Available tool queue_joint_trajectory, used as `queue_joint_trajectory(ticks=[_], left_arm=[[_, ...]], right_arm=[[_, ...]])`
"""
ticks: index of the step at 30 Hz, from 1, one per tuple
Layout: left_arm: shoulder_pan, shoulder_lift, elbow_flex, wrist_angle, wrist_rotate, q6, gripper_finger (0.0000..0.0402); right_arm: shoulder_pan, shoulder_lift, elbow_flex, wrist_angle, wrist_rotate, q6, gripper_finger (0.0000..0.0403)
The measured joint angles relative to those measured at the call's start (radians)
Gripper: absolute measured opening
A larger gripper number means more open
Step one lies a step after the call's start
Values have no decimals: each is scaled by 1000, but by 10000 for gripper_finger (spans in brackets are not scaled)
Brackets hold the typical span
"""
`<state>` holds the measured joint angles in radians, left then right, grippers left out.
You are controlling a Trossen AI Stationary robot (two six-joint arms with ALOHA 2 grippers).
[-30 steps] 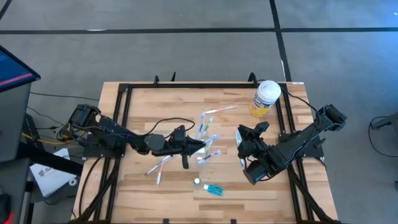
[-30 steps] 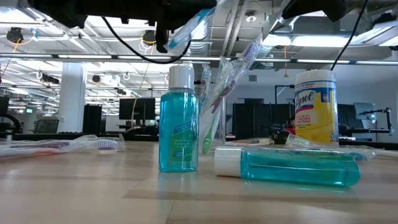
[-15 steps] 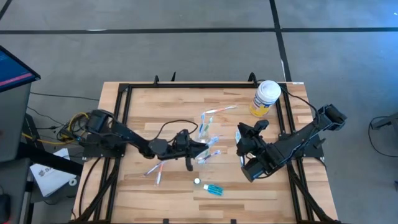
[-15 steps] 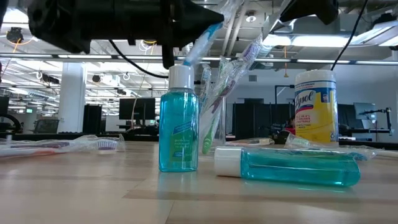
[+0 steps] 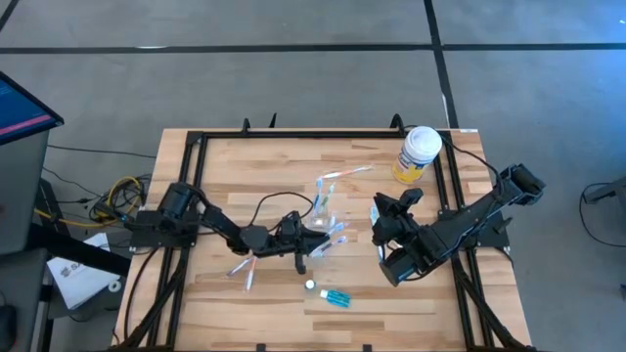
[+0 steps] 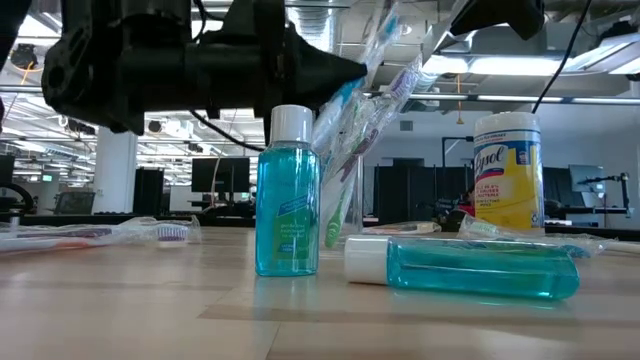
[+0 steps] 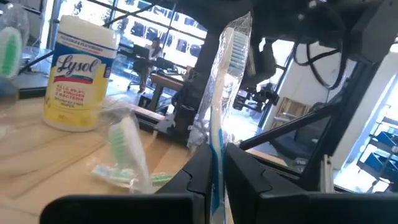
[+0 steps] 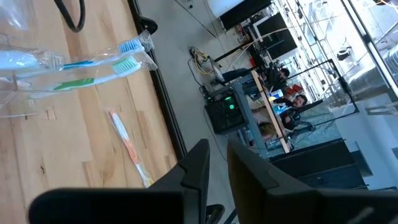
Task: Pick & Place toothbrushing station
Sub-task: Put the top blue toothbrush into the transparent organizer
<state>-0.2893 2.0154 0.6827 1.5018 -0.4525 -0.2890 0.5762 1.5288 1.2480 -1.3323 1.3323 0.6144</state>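
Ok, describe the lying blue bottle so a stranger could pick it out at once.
Start at the wooden table and go to its near edge, in front of the cluster of toothbrushes. Two small blue bottles sit there. The one you want lies on its side, white cap toward the upright bottle, which stands.

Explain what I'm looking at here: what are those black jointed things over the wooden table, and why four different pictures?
They are two robot arms, each ending in a two-finger claw. One picture looks straight down, one sits at table height, and two come from cameras on the arms' wrists. The left claw is shut on a wrapped blue toothbrush, near the clear tumbler of brushes. The right claw waits over the table's right side, holding nothing. On the table lie loose toothbrushes, two small blue bottles, one standing and one lying, and a yellow wipes canister.
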Motion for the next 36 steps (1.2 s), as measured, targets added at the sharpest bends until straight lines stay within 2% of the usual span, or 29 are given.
queue_joint_trajectory(ticks=[18,27,36], left_arm=[[-16,25,6,33,-1,44,22],[-37,25,6,32,-47,72,22],[-39,25,6,14,-50,76,22]], right_arm=[[0,0,0,0,-1,14,48],[0,0,0,0,-1,15,48],[0,0,0,0,-1,15,48]])
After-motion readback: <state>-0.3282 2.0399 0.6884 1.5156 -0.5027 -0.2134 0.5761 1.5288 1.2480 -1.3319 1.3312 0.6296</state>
